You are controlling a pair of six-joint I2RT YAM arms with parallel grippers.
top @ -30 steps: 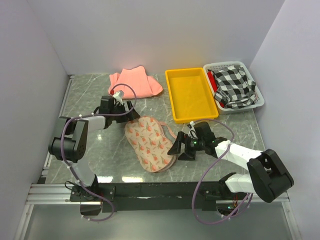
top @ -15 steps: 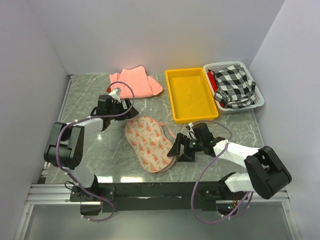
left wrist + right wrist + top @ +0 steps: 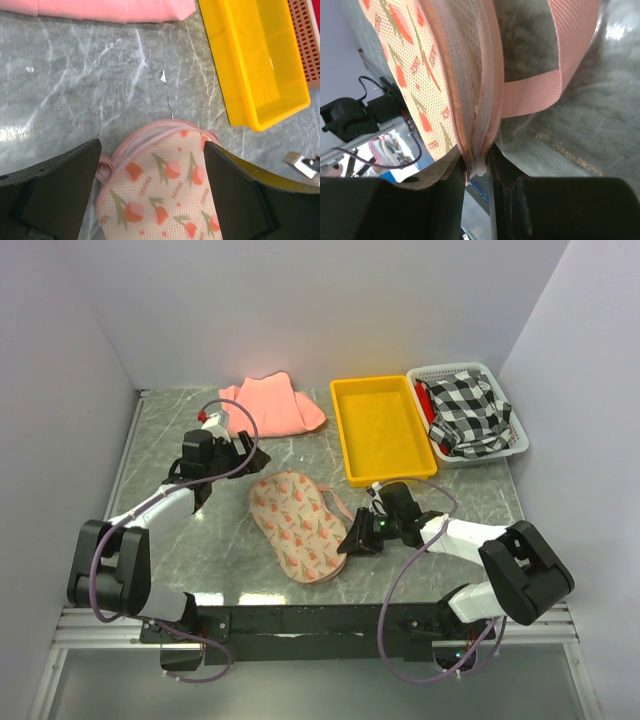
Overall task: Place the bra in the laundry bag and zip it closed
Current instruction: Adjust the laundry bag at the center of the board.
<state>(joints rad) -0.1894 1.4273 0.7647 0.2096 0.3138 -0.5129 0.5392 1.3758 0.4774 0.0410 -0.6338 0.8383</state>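
Centre frame, on grey veined marble tabletop (image 3: 220, 560), white walls (image 3: 300, 310) around: laundry bag (image 3: 298, 525), flat; right gripper (image 3: 350, 540) pinched onto its zip edge; left gripper (image 3: 152, 150) wide open, empty, upper left of bag; yellow tray (image 3: 385, 430) upper right.

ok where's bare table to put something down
Bare marble lies front left, between the left arm and the bag, and at the right, between the tray, basket and right arm. Crowded: the back row of cloth, tray and basket, and the bag's right edge, pinched by the right tool.
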